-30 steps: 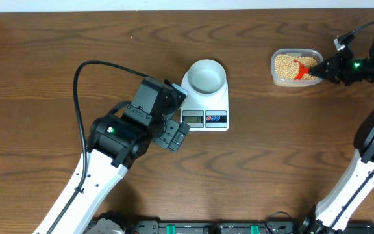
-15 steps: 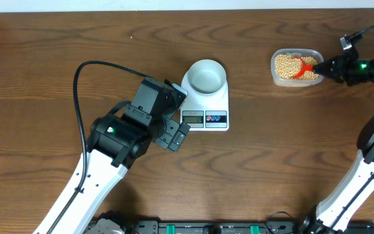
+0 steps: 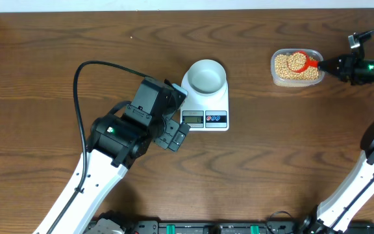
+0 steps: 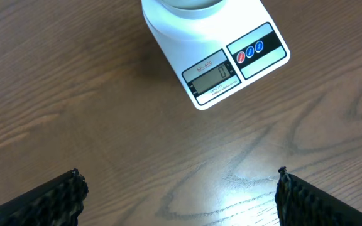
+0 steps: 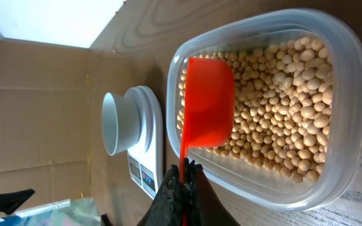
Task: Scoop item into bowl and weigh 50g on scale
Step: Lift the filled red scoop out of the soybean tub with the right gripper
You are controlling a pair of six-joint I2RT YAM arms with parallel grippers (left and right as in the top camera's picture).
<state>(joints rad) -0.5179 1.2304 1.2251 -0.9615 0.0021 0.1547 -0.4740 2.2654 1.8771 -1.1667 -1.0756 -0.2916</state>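
Observation:
A clear tub of tan beans stands at the far right of the table. My right gripper is shut on the thin handle of a red scoop, whose cup sits in the tub with beans in it. In the right wrist view the scoop lies over the beans, its handle pinched in that gripper. The pale bowl stands on the white scale, with nothing visible inside it. My left gripper hangs open just left of the scale, holding nothing.
The left arm's black cable loops over the table at the left. Brown wood table lies between the scale and the tub. A pale wall edge runs along the back.
The scoop has turned in the tub from tilted to cup-up with beans in it, shifting slightly left. The right gripper has drawn back to the right. The left arm is still.

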